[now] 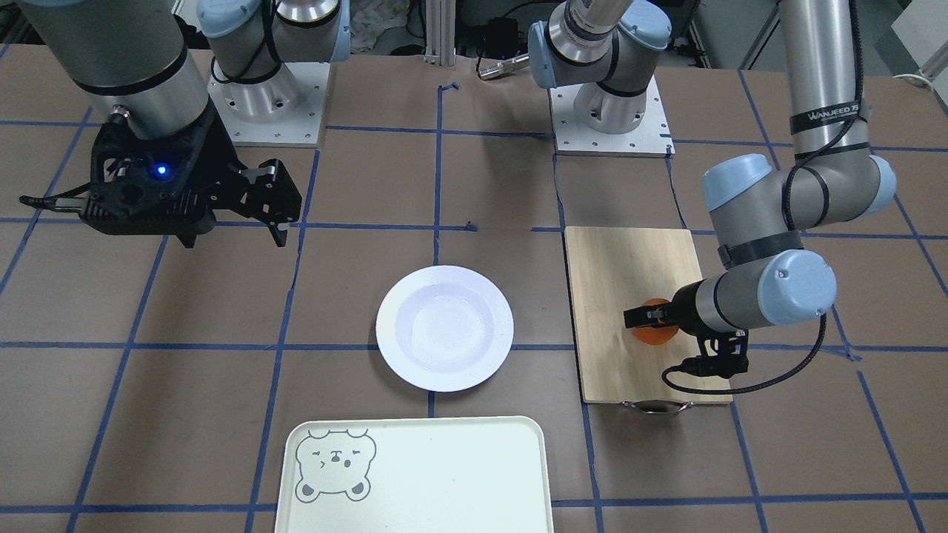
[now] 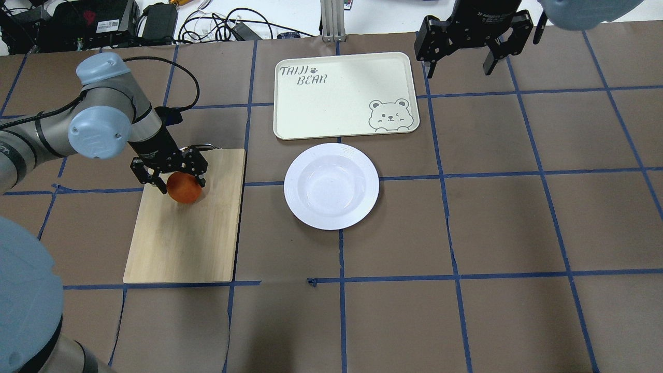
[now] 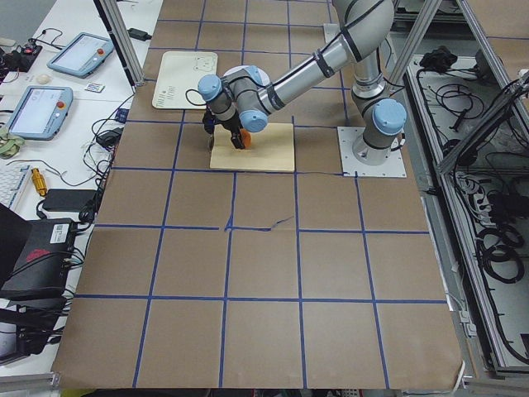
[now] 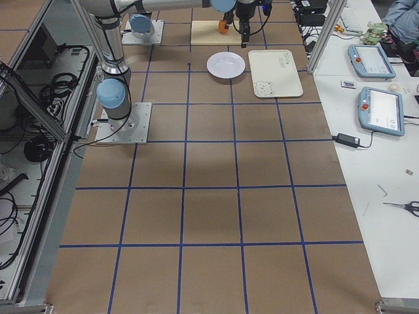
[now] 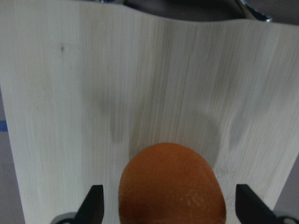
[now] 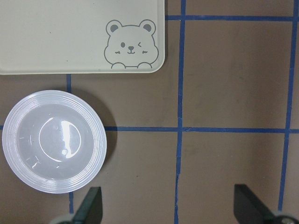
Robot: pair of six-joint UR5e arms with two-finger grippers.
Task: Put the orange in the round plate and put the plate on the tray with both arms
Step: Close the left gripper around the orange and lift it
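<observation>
The left gripper (image 2: pixel 171 176) is down over the bamboo cutting board (image 2: pixel 191 238). Its two fingers (image 5: pixel 95 201) are spread to either side of the orange (image 5: pixel 172 184), with a thin gap showing on each side in the wrist view, so it grips nothing yet. The orange sits on the board's half nearer the metal handle end, about midway between the long edges.

The step in hand looks like the grasp itself. The fruit is round and can roll, so the fingers should close evenly across its widest part. A pad arriving first could nudge it along the board. Firm but not crushing pressure should do, as the dimpled skin ought to give some grip. A straight lift would come before any sideways travel.

The round plate (image 2: pixel 331 186) lies empty near the middle of the tabletop. The tray (image 2: pixel 331 98) is just beyond it, toward the operators' edge. Releasing the orange low over the sunken centre would let the rim stop it from rolling.

The right gripper (image 2: pixel 461 62) hangs wide open and empty, above the tabletop beside the tray's bear corner.
</observation>
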